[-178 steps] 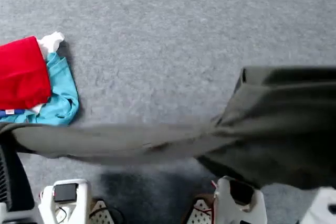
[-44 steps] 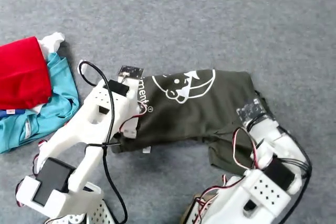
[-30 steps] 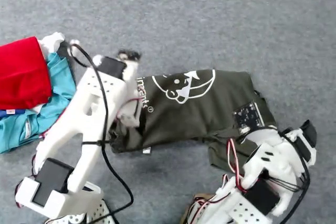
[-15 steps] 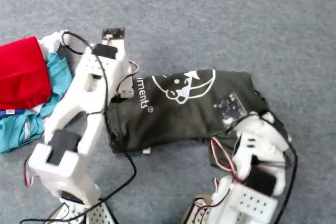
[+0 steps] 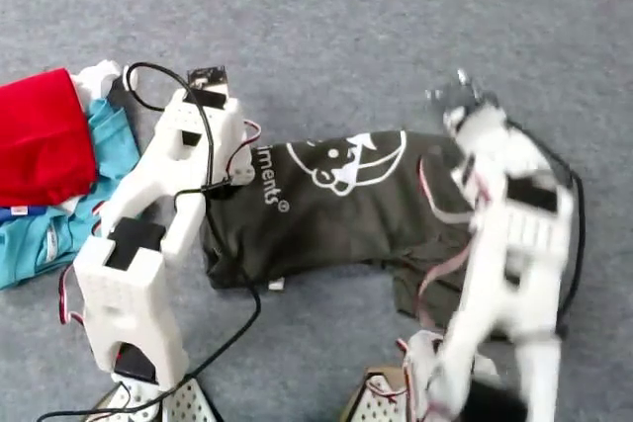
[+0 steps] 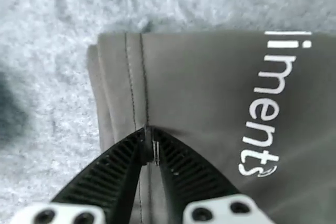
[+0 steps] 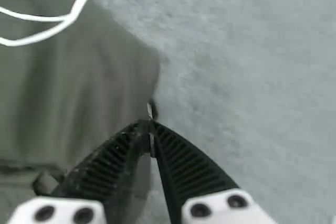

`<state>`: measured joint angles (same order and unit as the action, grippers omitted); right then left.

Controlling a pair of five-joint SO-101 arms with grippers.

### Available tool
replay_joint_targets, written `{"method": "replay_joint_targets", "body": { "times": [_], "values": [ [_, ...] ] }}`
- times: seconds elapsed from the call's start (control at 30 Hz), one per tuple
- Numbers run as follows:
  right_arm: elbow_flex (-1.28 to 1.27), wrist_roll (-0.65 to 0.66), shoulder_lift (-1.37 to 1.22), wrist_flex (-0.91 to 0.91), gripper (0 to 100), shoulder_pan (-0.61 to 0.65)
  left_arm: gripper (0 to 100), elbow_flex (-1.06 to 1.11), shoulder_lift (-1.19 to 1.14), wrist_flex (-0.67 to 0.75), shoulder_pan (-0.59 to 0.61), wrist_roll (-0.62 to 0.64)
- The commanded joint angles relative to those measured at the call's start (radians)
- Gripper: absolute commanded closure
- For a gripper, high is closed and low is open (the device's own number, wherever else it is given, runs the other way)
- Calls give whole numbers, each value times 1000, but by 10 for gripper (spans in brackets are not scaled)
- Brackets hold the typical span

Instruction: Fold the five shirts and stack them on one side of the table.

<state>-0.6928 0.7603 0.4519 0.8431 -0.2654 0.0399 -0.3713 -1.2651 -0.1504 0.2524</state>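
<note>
One dark olive shirt [image 5: 346, 205], print up, flat on grey table [image 5: 346, 37], mid-front. Long axis runs side to side, spanning both arms. L gripper [image 6: 148, 148]: jaws closed together, tips on hem stitching at shirt's left short edge; can't tell if cloth is pinched. R gripper [image 7: 151, 129]: jaws closed too, tips right at cloth edge, shirt's far right corner. Stack w/ red shirt [image 5: 40, 135] over teal shirt [image 5: 114, 180] lies beyond left end; L arm nearer it. Next fold prob. goes across long axis.

White plastic left arm [image 5: 158, 195] and right arm [image 5: 509, 234] carry black cables, red wires and ribbed black jaws.
</note>
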Motion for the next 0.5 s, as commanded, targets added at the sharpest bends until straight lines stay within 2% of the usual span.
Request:
{"method": "replay_joint_targets", "body": {
  "times": [0.0,0.13,0.3,0.47],
  "values": [
    [280,-48,-314,44,996,41,981,-34,10,23,-5,9],
    [447,-44,-587,25,996,48,981,-32,8,34,-12,9],
    [639,-40,-875,5,996,31,981,58,8,152,-5,5],
    [849,-41,-1013,37,996,-8,981,141,19,204,-9,3]
  ]
}}
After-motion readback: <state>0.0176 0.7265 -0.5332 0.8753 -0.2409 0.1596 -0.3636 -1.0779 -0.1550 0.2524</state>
